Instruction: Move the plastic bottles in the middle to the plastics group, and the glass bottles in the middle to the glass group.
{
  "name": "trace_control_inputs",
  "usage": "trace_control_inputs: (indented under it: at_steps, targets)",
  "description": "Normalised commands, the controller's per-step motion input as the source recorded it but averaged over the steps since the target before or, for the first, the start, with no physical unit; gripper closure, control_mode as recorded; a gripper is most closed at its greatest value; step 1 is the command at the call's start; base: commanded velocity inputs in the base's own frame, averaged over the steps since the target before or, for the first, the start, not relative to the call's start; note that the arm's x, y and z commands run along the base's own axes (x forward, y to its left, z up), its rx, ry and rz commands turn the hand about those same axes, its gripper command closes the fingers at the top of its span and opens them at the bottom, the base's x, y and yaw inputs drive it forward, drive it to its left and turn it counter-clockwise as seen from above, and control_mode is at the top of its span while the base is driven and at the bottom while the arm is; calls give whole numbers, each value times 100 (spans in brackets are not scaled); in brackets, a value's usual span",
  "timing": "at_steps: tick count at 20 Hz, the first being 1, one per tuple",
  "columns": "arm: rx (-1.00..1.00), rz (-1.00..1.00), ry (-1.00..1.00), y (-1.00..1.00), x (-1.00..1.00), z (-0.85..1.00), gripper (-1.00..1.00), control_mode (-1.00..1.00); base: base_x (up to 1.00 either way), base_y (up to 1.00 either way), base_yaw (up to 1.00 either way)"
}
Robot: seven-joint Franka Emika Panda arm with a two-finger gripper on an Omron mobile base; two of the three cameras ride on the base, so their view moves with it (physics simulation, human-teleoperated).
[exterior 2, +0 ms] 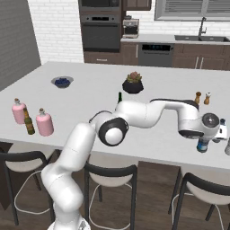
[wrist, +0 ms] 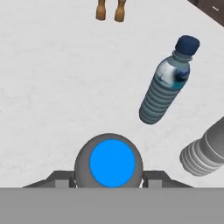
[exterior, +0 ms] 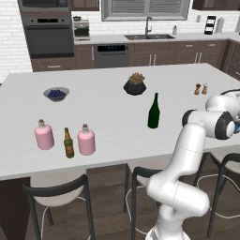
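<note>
The hand (wrist: 109, 181) is clenched around a water bottle (wrist: 112, 162), seen cap-on between its fingers just above the white counter (wrist: 52, 96). Just beyond it to the right stands another blue-capped plastic bottle (wrist: 165, 87); a grey ribbed bottle (wrist: 205, 151) sits nearer.

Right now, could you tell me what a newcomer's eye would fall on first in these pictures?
The white arm stretches across the island counter to its right end, where the tool closes around a bottle with a bright blue cap, beside another plastic bottle. At the counter's left end, two pink flasks flank a brown beer bottle. A dark green wine bottle stands alone mid-counter.
</note>
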Motion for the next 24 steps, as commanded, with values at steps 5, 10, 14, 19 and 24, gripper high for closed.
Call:
trace_control_inputs:
  at_steps: [5,10,14,19,24]
  targets:
    - [0,0,0,0,0,-23,100,-100,0,0,0]
    - [0,0,4,0,3,-8,100,-100,0,0,0]
    - [0,0,11,0,4,-1,100,-100,0,0,0]
    - [1,0,1,-1,0,0,100,-100,0,0,0]
    - [9,0,6,-12,7,0,100,-100,0,0,0]
